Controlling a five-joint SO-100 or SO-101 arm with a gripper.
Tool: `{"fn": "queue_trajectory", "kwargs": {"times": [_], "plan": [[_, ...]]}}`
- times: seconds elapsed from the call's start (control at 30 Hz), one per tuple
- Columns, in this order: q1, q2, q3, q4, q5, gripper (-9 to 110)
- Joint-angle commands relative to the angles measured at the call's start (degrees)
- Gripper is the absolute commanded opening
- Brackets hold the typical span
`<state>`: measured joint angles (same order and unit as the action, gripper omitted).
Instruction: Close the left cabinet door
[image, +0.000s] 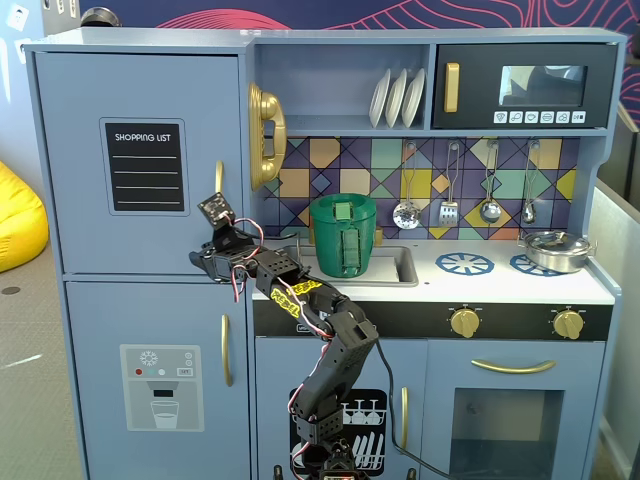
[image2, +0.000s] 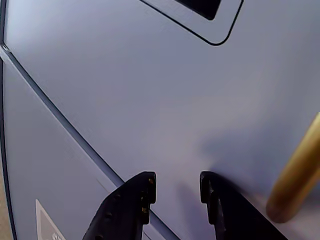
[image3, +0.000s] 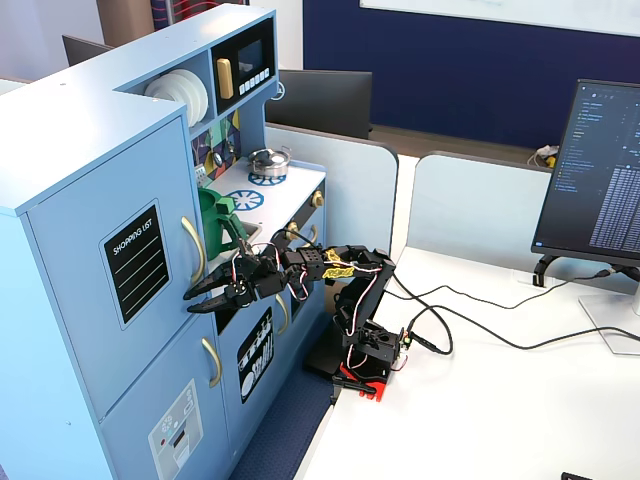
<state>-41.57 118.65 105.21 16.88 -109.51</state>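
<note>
Two black fingers (image2: 176, 192) of mine stand slightly spread, pinching nothing, their tips at or nearly touching the left cabinet door (image2: 125, 100), I judge to push it home. Left of my fingers runs the seam above the lower door (image2: 30, 165). Ahead lies flat light-blue panel, with the black chalkboard panel (image: 146, 166) beyond. Right of my fingers hangs the gold handle (image2: 297, 170). In both fixed views the door looks flush, apparently closed.
</note>
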Motion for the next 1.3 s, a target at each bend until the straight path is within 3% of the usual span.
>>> {"fn": "queue_trajectory", "kwargs": {"times": [0.0,0.13,0.27,0.73,1.1,1.27], "plan": [[-1.49,7.03,-2.99,9.40,0.88,2],[-5.01,14.41,-0.26,23.91,0.18,2],[-0.88,21.45,8.00,29.53,-2.11,2],[37.35,48.25,49.31,39.46,6.68,8],[43.77,61.61,62.14,59.85,16.79,8],[44.21,63.37,65.30,65.57,16.44,8]]}}
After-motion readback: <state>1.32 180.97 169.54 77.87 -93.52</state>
